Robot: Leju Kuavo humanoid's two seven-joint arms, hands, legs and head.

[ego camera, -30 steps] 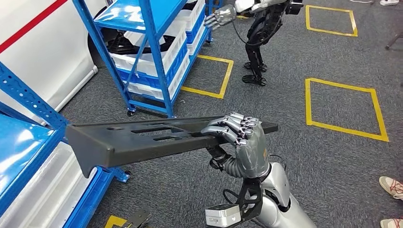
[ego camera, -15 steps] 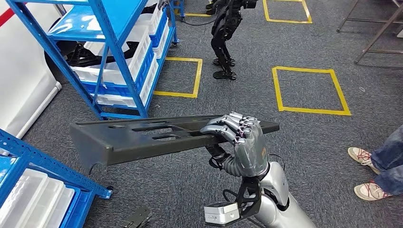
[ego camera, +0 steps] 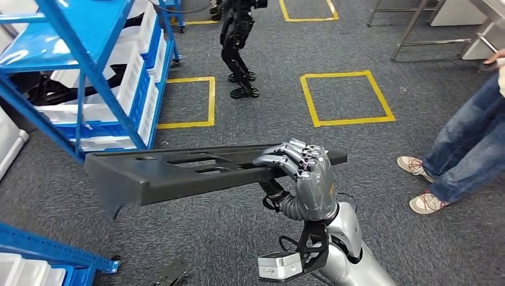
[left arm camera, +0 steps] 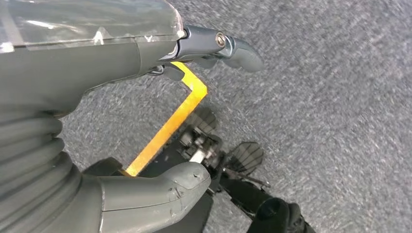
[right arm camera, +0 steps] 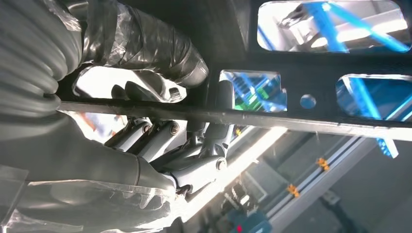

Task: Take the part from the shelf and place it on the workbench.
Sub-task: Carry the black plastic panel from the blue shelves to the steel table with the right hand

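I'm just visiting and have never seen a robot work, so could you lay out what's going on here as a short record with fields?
Carried item: long dark part with slots cut in its top, held roughly level above the carpet
Right hand: grips the part near one end, fingers curled over its edge
Left hand: holds nothing, hanging above the grey carpet
Shelf: blue rack with white bins, behind the part
Person: jeans and sneakers at the right
Other robot: dark legs standing farther back
Workbench: cannot tell
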